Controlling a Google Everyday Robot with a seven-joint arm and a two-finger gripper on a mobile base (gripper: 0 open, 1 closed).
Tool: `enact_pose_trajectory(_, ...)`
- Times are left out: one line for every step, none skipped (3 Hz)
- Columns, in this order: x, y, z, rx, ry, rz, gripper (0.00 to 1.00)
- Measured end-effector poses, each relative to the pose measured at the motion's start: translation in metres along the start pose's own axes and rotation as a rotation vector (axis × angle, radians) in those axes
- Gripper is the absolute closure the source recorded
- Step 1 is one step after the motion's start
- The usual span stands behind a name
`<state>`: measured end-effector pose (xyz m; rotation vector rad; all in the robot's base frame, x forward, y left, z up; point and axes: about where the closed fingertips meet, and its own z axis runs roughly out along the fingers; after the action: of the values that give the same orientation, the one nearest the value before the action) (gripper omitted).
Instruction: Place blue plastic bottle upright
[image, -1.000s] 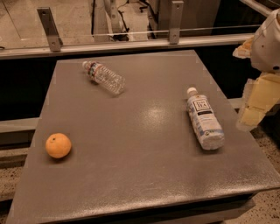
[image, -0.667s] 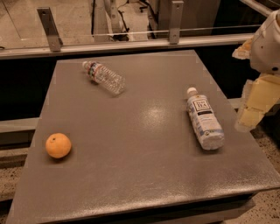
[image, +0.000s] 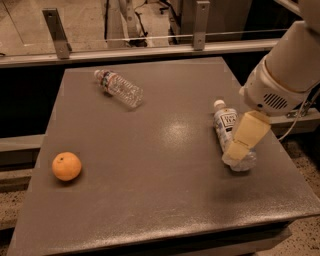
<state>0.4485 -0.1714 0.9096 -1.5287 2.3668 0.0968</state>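
The blue plastic bottle (image: 226, 123) lies on its side on the right part of the grey table (image: 160, 175). Its white cap points to the far side and its white-and-blue label faces up. My gripper (image: 244, 139) comes in from the right on a white arm (image: 290, 65). It hangs over the bottle's near end and hides most of that end. I cannot tell if it touches the bottle.
A smaller ribbed clear bottle (image: 119, 88) lies on its side at the table's far left. An orange (image: 66, 166) sits near the left edge. A metal rail with two posts (image: 56, 31) runs behind the table. The floor drops off to the right.
My arm has moved left from beside the table's right edge, so the gripper now sits over the near end of the blue bottle. The bottles and the orange have not moved.
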Motion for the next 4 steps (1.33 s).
enact_pose_trajectory(-0.014,-0.011,0.030,-0.009,0.009,0.143,0.00)
enact_pose_trajectory(-0.018,-0.031,0.047,0.035,0.044,0.281,0.00)
enact_pose_trajectory(-0.005,-0.057,0.052,0.106,0.095,0.412,0.00)
enact_pose_trajectory(0.010,-0.070,0.064,0.158,0.169,0.504,0.00)
